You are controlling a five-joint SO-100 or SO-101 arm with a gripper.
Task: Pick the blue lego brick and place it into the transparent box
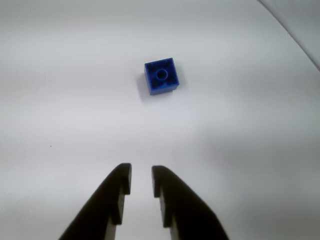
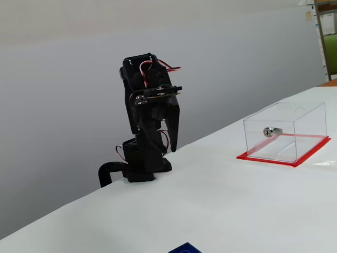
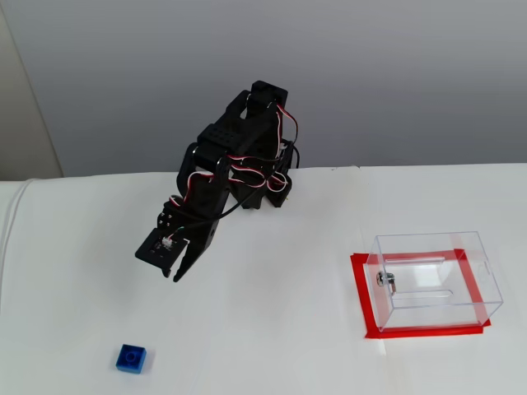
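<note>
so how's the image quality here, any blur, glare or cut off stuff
Wrist view: the blue lego brick is slightly soft, and the dark claw is almost a silhouette on the bright table. A fixed view: the brick is cropped at the bottom edge. The other fixed view: even light, transparent box walls readable, faint reflections.

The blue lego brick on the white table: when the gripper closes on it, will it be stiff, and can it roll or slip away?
The blue lego brick looks like hard moulded plastic, so probably stiff and light. Its flat sides suggest it will not roll. On the smooth white table it may slide if only one finger touches first.
</note>
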